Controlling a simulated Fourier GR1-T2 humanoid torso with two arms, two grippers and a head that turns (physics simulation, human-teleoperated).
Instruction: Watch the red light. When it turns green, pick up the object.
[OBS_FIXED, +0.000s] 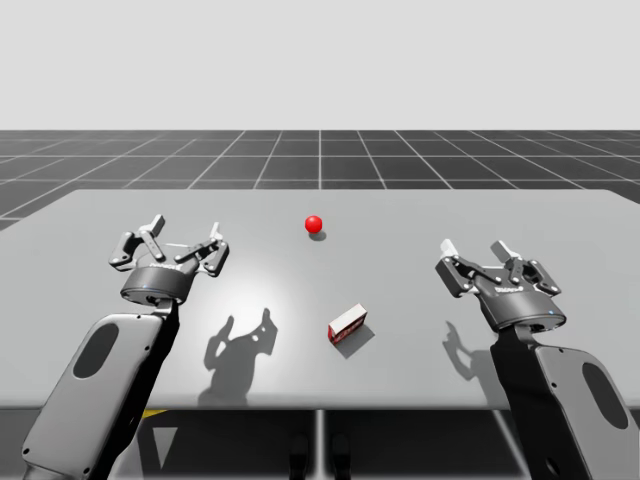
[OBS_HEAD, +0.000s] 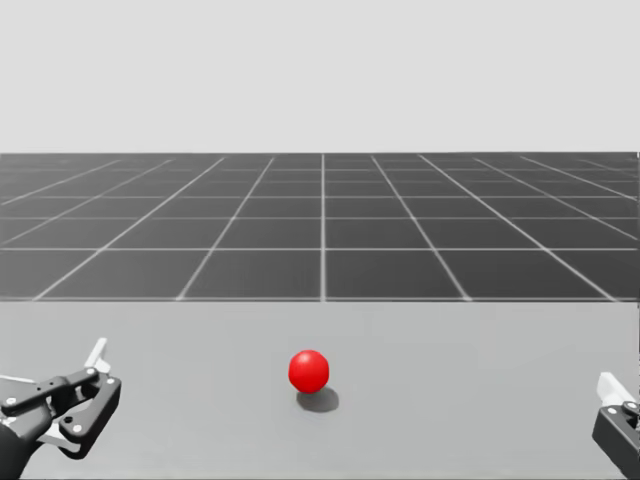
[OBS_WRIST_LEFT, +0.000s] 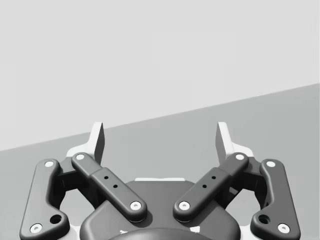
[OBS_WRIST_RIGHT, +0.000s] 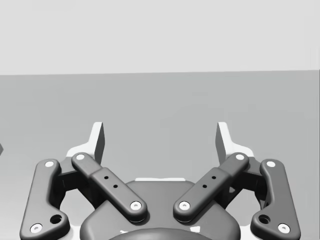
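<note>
Left hand (OBS_FIXED: 184, 227) spread wide; red box (OBS_FIXED: 347, 324) print illegible.

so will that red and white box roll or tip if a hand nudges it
Probably won't roll: the red and white box has flat faces and lies low on the table. It looks small and rigid, so likely light, sliding or twisting when nudged.

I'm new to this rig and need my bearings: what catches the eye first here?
A bright red ball light sits on the grey table, toward its far side. Nearer lies a small red-and-white box. My left gripper and right gripper hover open to either side of it, holding nothing.
</note>
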